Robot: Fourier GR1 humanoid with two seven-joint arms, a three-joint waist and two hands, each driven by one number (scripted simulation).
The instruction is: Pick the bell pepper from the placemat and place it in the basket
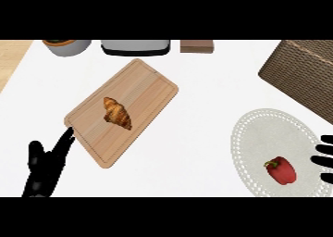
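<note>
Lowest in the frame, at the lower left, the left hand [46,166] is resting with its fingers straight and slightly apart, one fingertip just beside the left corner of the cutting board [138,88]. Over at the right edge, the right hand [329,161] is showing only as straight, spread fingers pointing in toward the placemat [265,129]. It is holding nothing and is close to the bell pepper [281,170] but not touching it.

That pepper is lying in the lower right, on the near part of the white round placemat, stem end toward the left. The basket [309,74] is sitting in the upper right, well apart from the pepper (only part of it is showing).

So the job is looking barely begun. No grasp is made, and the lift, the carry to the basket and the release are all waiting.

Counting up, we're seeing:
- one bell pepper, one placemat and one basket
- one cutting board carrying one croissant [117,113]
- two hands
- three things along the top edge of the table [196,139]: a grey bowl [65,47], a dark-rimmed container [136,47] and a brown block [197,46]
</note>
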